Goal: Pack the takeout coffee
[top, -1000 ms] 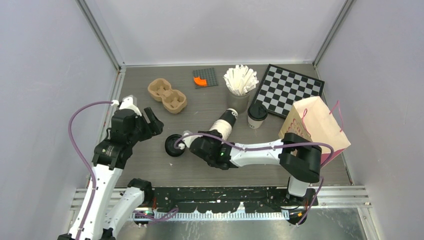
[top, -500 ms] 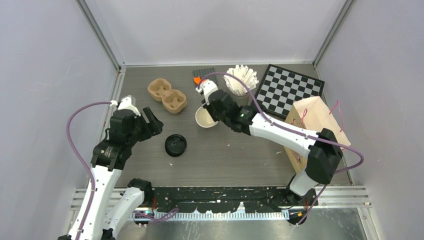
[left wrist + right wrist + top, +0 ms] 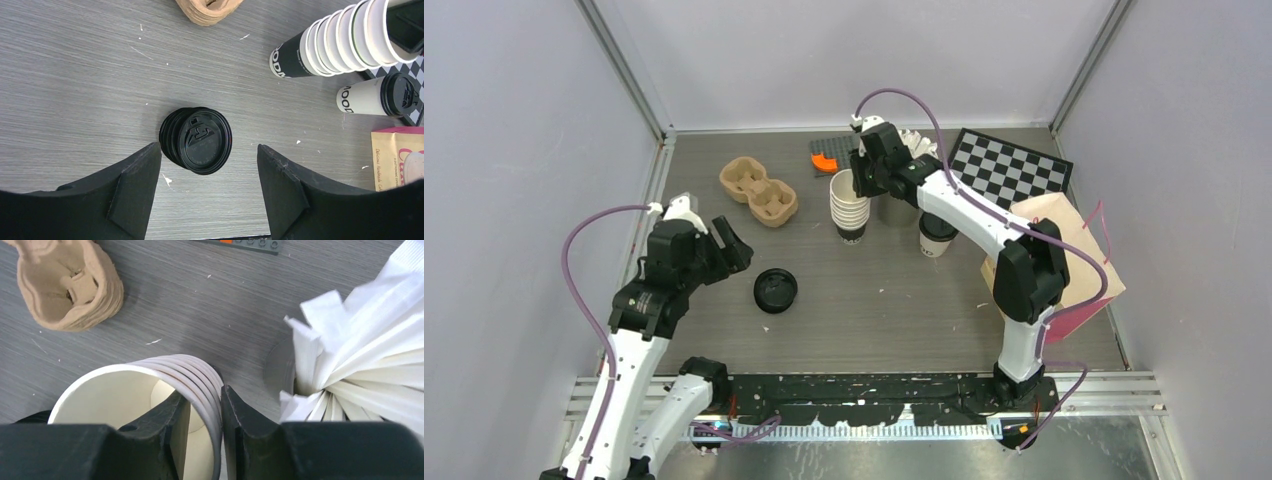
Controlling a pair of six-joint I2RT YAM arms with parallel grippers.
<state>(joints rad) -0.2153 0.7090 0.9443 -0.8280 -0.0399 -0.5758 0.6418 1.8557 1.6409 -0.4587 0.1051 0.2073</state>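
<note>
One takeout coffee (image 3: 937, 232), a cream cup with a black lid, stands right of centre and also shows in the left wrist view as the lidded cup (image 3: 375, 95). My right gripper (image 3: 864, 178) is shut on the rim of a stack of lidless cups (image 3: 849, 205), held upright just left of the coffee. In the right wrist view one finger is inside the stack of cups (image 3: 125, 390) and one outside, the right gripper (image 3: 206, 395) pinching the wall. My left gripper (image 3: 729, 245) hangs open above a pile of loose black lids (image 3: 775, 290), with nothing between the left gripper's (image 3: 207, 167) fingers.
A brown pulp cup carrier (image 3: 758, 190) lies at the back left. A holder of white napkins (image 3: 360, 340) stands right beside the cup stack. A checkerboard (image 3: 1009, 175) and a paper bag (image 3: 1064, 250) are on the right. A grey plate with an orange piece (image 3: 829, 158) lies at the back.
My right arm has swung from the front centre to the back, raising the cup stack from lying on the table to upright by the napkins. The left arm has stayed put.
</note>
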